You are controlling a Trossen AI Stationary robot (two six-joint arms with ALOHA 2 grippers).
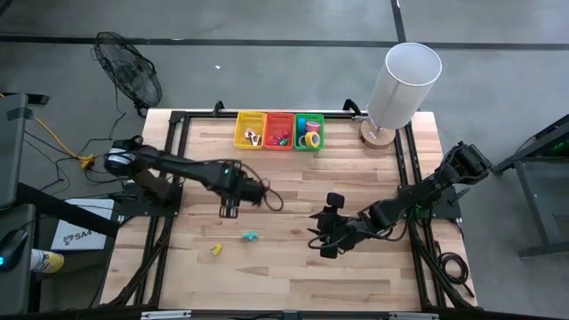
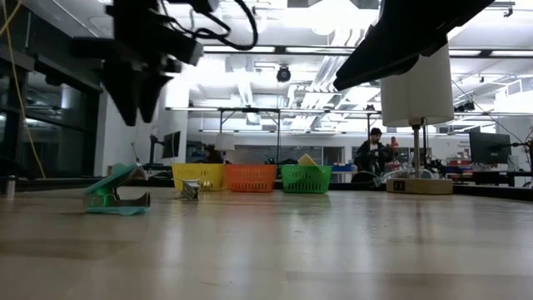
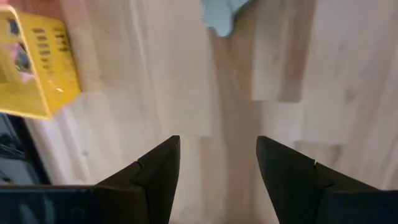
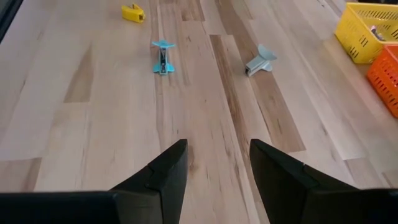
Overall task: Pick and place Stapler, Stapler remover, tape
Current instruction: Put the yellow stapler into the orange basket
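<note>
The pale, plank-jointed wooden table (image 1: 293, 267) is my landmark. Nearest its front edge lies a small yellow piece (image 1: 215, 249), and just beyond it a teal staple remover (image 1: 250, 236) with flared wings, both flat on the bare wood. A second, paler remover (image 4: 259, 61) lies a little farther in. Above the table's middle hangs the left gripper (image 1: 229, 210), its dark wedge-shaped fingers (image 3: 155, 177) spread apart and holding nothing. Toward the table's right side, the right gripper (image 1: 327, 246) hovers with its fingers (image 4: 165, 174) also parted and empty. At the table's far edge stand three slotted plastic baskets in a row: yellow (image 1: 250, 131), orange (image 1: 279, 131) and green (image 1: 309, 132). The tape (image 1: 311, 139) rings sit in the green basket. A white cylindrical lamp (image 1: 402, 84) stands at the far right corner.
</note>
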